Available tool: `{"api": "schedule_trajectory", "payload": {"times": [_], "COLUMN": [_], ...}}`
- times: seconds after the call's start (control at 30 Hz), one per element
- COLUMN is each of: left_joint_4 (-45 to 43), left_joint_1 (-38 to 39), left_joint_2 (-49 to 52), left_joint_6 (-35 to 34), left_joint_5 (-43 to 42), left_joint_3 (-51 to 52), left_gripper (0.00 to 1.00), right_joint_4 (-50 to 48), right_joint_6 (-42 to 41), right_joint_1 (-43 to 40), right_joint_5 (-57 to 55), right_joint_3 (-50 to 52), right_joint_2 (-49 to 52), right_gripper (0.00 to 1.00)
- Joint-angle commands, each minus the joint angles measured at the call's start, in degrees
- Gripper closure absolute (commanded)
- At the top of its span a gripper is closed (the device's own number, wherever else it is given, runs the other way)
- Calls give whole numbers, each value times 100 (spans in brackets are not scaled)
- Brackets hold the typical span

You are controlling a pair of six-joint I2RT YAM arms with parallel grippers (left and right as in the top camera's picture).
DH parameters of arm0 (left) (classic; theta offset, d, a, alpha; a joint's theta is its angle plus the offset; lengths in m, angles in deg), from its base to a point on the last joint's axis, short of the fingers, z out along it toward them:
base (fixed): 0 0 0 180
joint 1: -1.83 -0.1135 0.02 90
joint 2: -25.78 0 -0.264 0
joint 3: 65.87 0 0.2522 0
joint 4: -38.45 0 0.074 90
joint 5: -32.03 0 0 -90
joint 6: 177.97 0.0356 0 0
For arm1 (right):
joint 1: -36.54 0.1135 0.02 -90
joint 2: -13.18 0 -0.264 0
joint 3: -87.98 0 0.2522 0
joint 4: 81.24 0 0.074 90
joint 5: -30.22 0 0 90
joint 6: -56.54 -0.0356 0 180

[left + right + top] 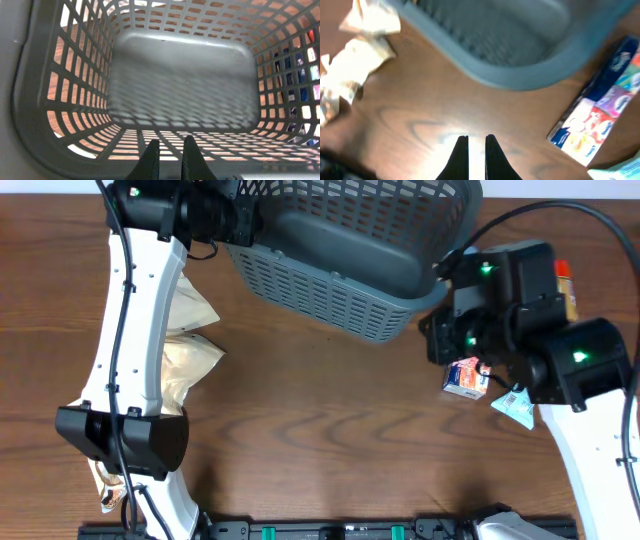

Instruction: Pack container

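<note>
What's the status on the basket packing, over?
Left fingers at container rim, grip unclear. Right fingers narrowly apart, empty, above table. Container tilted, nothing inside. Small box and tan bags lie outside, not blocking.

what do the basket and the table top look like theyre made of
The container: looks like moulded plastic, dark grey, matte with a slight sheen. The slotted lattice walls and thick rounded rim run as one piece.
The table: brown wood grain with a soft glare patch in the right wrist view, so a smooth sealed surface. Whether it is solid wood or a printed laminate cannot be told.
</note>
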Motion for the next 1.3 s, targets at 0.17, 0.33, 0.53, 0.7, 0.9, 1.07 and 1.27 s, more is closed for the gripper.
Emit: {"api": "schedule_trajectory", "payload": {"times": [0.17,0.33,0.53,0.7,0.9,1.07,1.27], "left_joint_4": [52,52,63,76,188,262,264], "left_joint_1": [-9,-7,92,125,140,140,140], "left_joint_2": [-17,120,417,505,505,505,505], "left_joint_6": [599,647,935,1163,1200,1198,1198], "left_joint_5": [-70,-72,-68,-46,254,254,254], "left_joint_3": [2,22,24,22,22,22,22], "left_gripper": [94,94,94,94,94,94,94], "right_joint_4": [146,129,131,131,48,-168,-337], "right_joint_6": [376,483,903,1287,1462,1458,1628], "right_joint_1": [527,647,654,654,649,649,638], "right_joint_5": [-55,-52,251,339,332,96,-44], "right_joint_3": [-35,-35,-35,-35,-35,-35,-35], "right_joint_2": [516,796,994,1045,1045,1045,1147], "right_gripper": [99,99,99,99,99,99,99]}}
